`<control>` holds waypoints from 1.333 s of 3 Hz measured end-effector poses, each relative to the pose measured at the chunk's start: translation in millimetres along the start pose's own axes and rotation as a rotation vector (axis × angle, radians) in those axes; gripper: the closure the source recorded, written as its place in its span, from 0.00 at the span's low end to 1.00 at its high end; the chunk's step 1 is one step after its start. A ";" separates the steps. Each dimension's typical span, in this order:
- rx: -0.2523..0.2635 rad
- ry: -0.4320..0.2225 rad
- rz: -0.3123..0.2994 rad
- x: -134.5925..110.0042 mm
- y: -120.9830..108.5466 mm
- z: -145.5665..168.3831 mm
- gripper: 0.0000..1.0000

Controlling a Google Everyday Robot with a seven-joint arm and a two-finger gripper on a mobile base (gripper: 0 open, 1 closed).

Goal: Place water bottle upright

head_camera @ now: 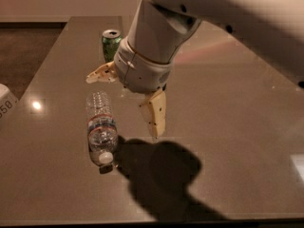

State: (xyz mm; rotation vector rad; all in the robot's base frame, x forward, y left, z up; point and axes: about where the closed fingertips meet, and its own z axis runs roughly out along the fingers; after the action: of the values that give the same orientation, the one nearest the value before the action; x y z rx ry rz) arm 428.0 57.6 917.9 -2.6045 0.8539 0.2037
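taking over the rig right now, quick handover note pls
Gripper: open and empty, fingers spread wide. It hovers over the table just right of the water bottle, near its far end, with no contact visible.
Water bottle: lying on its side, white cap toward the near edge.
Green can: upright at the back, behind the gripper.
Done: nothing yet; the bottle is not grasped.
Left: grasp the bottle, stand it upright on the table, release.

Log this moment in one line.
clear ribbed plastic water bottle: lying flat, not grasped | two-finger gripper: open, above table beside bottle
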 end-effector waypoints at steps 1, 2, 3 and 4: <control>0.000 0.000 0.000 0.0 0.0 0.0 0.00; -0.038 -0.004 -0.066 -4.9 -4.5 0.5 0.00; -0.097 -0.032 -0.171 -7.3 -12.9 9.3 0.00; -0.169 -0.068 -0.315 -4.0 -22.2 31.4 0.00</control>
State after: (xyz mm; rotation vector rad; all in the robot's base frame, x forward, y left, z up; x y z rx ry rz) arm 437.5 88.9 897.3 -2.8256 0.4098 0.2839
